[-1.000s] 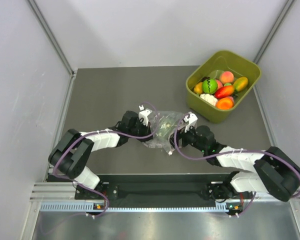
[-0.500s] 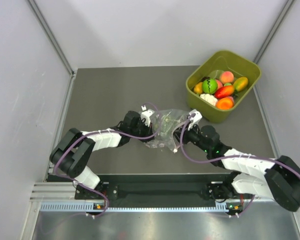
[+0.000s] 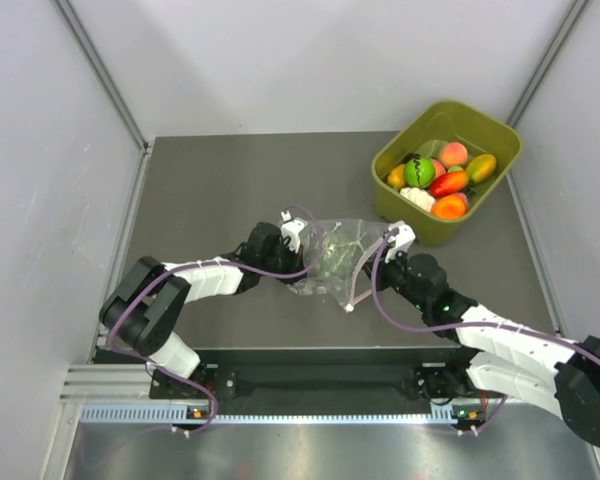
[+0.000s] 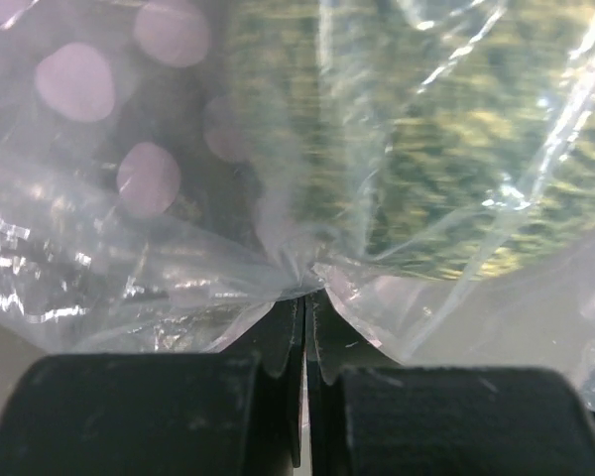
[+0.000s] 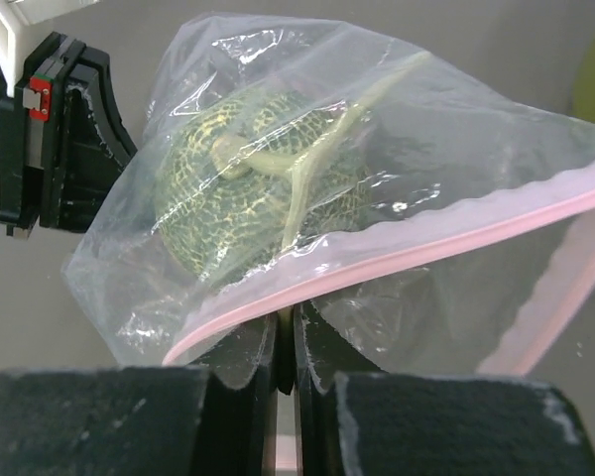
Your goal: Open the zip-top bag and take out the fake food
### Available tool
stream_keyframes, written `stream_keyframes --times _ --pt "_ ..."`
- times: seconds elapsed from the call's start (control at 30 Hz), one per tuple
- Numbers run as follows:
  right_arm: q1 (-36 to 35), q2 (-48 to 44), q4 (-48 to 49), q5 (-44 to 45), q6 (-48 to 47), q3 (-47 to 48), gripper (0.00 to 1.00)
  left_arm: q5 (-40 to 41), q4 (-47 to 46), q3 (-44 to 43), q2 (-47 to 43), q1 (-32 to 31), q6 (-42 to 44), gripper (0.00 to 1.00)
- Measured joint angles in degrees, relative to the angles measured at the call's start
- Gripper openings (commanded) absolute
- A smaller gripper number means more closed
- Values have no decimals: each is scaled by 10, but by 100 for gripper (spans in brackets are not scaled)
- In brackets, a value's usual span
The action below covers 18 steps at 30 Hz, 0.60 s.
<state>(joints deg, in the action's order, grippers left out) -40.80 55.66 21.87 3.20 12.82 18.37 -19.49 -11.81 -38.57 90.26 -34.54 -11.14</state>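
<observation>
The clear zip-top bag (image 3: 332,258) hangs stretched between both grippers over the middle of the table. Inside it sits the fake food (image 5: 248,178), a round green melon with a yellow net pattern and a pale stem, also filling the left wrist view as the melon (image 4: 426,149). My left gripper (image 4: 305,296) is shut on a pinch of the bag's plastic (image 4: 159,258) on its left side. My right gripper (image 5: 286,315) is shut on the melon's stem at the bag's open mouth. From above, the left gripper (image 3: 302,240) and right gripper (image 3: 380,243) flank the bag.
An olive-green tub (image 3: 448,103) at the back right holds several toy fruits, close behind the right gripper. Grey walls enclose the dark table (image 3: 210,190) on the left, right and back. The left gripper's body (image 5: 50,139) shows beyond the bag in the right wrist view.
My right gripper has closed from wide open onto the melon's stem, and its arm has shifted right and forward. The left gripper kept its grip.
</observation>
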Motion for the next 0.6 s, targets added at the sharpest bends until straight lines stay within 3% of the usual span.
stream_keyframes --times 0.33,0.6 --pt "-7 -139 -144 43 18 0 0 30 2 4 -27 50 -45 0" --pt "-8 -150 -214 -6 23 6 0 29 -2 14 -39 92 -91 0"
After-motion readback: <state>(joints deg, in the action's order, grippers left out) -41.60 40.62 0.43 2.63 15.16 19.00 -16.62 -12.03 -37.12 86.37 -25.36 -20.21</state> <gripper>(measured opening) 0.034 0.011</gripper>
